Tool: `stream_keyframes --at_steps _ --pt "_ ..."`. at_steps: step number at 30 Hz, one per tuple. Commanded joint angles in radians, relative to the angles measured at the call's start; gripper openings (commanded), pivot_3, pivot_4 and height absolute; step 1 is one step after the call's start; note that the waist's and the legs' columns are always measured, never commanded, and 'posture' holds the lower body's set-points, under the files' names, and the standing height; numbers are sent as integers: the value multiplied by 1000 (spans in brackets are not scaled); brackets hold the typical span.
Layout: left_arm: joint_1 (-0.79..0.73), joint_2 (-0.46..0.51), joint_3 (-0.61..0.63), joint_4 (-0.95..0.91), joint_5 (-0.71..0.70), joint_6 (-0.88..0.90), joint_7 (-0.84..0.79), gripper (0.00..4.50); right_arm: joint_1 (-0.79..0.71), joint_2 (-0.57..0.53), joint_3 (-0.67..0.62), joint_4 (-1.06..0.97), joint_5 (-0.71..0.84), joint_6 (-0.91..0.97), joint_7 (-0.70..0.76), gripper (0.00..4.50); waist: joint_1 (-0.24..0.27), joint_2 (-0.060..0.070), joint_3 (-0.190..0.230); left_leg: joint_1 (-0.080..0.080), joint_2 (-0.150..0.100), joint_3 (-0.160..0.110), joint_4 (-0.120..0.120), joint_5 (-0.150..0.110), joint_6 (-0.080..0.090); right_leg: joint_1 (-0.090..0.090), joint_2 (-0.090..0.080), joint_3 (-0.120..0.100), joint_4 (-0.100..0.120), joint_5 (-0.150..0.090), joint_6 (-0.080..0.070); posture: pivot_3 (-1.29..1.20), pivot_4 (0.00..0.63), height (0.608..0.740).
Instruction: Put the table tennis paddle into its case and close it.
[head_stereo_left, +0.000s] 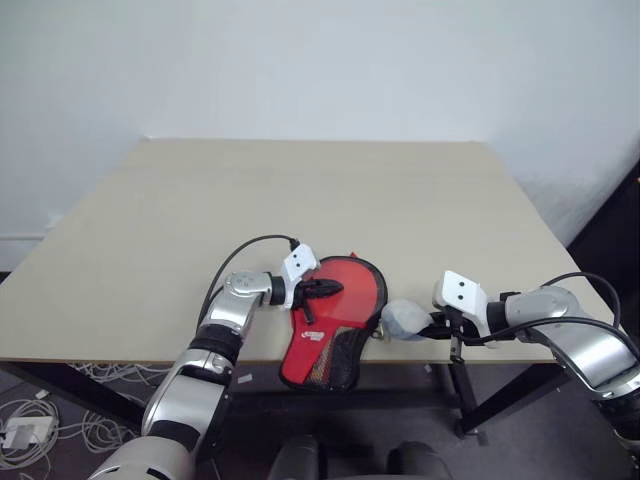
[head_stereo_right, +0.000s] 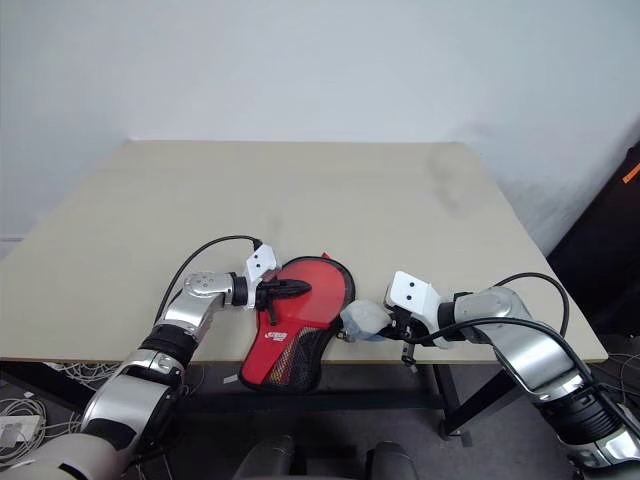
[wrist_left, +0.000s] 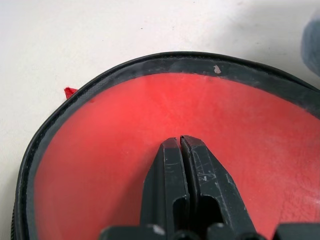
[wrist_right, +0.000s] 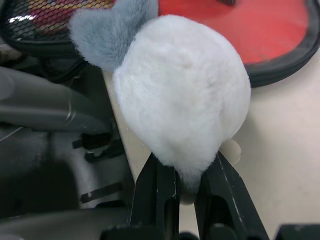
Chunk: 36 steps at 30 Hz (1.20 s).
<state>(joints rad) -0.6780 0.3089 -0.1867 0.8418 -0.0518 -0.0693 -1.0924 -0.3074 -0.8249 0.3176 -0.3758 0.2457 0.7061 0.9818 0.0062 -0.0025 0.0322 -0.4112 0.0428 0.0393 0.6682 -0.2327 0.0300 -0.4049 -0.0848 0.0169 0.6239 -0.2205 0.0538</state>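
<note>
Case (head_stereo_left: 335, 315) being zipped, contents hidden; left jaws closed empty on it, right jaws pinching fluffy lump (wrist_right: 182, 90)

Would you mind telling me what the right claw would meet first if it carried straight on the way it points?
Probably the case: the right claw, shut on a grey-white fluffy lump, points toward its red face and black edging; depth is uncertain.
</note>
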Motion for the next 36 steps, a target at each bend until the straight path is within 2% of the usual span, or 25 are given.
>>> stream_keyframes --at_steps 1,7,15,24,36 --pt "-3 -22 -32 69 46 -16 9 0 -38 31 10 7 -23 -23 -15 32 0 0 0 0 0 0 0 0 0 0 0 0 0 0 0 0 0 740" --pt "-15 -38 -20 118 51 -70 14 0 -63 59 2 48 -34 -23 -27 32 1 0 0 0 0 0 0 0 0 0 0 0 0 0 0 0 0 740" --pt "-20 -47 6 197 42 -80 -11 0 -53 35 -21 22 5 -13 25 32 2 1 -1 0 0 0 0 0 0 0 0 0 0 0 0 0 0 740" --pt "-47 -48 7 268 64 -65 -50 0 89 -114 33 -213 83 -52 216 32 4 1 -5 1 0 0 1 0 0 1 0 0 0 0 0 0 0 740" --pt "-43 -38 6 234 62 -45 -113 0 135 -115 79 -361 102 -14 204 32 4 -5 -11 0 0 0 1 -4 0 0 0 0 -1 -2 2 0 0 740"
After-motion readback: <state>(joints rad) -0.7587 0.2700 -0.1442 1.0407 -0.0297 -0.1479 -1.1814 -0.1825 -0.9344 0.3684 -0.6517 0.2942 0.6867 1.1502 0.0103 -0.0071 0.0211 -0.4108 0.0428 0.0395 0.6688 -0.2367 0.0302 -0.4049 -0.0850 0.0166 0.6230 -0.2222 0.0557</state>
